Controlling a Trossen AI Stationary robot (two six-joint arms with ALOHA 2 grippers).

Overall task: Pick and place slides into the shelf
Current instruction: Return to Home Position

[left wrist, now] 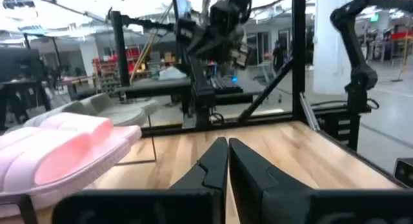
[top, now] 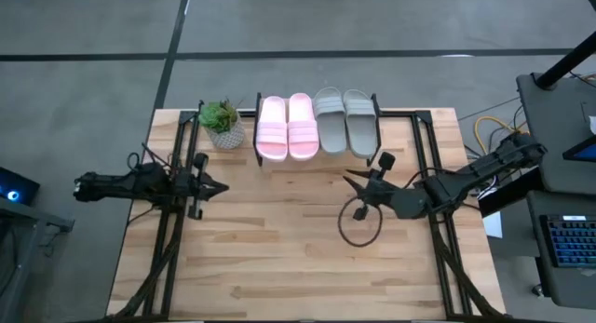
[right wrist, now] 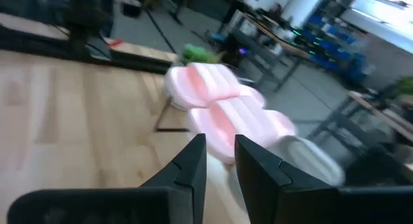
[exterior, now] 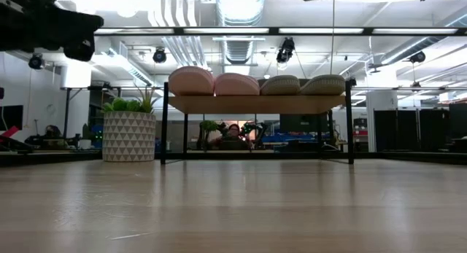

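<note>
Dark fingers (left wrist: 213, 166) of the left gripper (left wrist: 225, 141) fill the foreground of its wrist view, pressed together with nothing between them. That gripper hovers over the left part of the light wooden plank surface (top: 279, 258), well apart from the rack. The right gripper (right wrist: 219, 139) hangs over the right-centre of the surface, near the front of the shelf. Its fingers (right wrist: 190, 162) stand slightly parted and empty, and a dark loop of cable (top: 358, 225) lies just beside it.

All four soft open-toe slides sit side by side on the low shelf with the light wooden top and thin black legs (exterior: 255, 104), which stands at the far edge. The pale pink pair (top: 287, 126) takes the left half and the grey-beige pair (top: 345, 121) the right half, each slide touching its neighbour. No slide lies on the surface itself.

The placing therefore looks finished. What is left seems only to be bringing both arms to rest, and neither gripper carries anything that needs setting down.

A small green plant in a white pot with a triangle pattern (exterior: 131, 135) stands just left of the shelf. No brand, label or other writing can be read on the slides, the shelf, the pot or the arms.
</note>
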